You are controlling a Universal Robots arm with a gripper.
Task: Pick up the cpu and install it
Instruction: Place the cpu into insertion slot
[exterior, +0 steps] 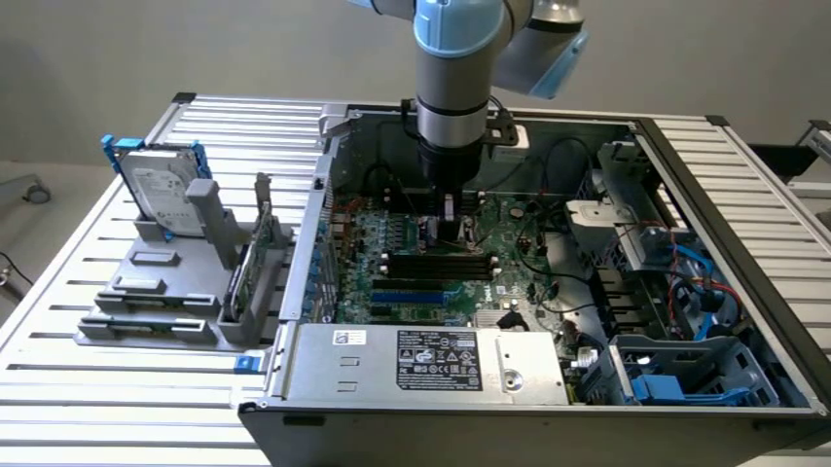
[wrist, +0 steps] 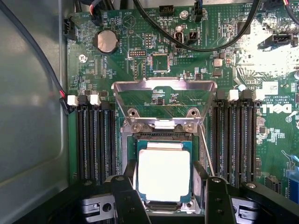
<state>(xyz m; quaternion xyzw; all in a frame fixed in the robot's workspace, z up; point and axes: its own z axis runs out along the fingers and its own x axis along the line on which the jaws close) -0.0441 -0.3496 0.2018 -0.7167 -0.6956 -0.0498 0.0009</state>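
Here the small flat square cpu (wrist: 164, 173) with its dull silver lid lies in the black-framed socket (wrist: 131, 140) of the green motherboard (wrist: 187, 56), retention frame (wrist: 164, 95) raised. My gripper (wrist: 166, 205) hangs vertically over it, fingers (wrist: 127, 200) apart, flanking the chip; installation appears near complete, demanding careful vertical clearance.

You have one cpu (wrist: 163, 174), one gripper (wrist: 168, 205), one hard drive (exterior: 162, 185) — and one open computer case (exterior: 727, 195).
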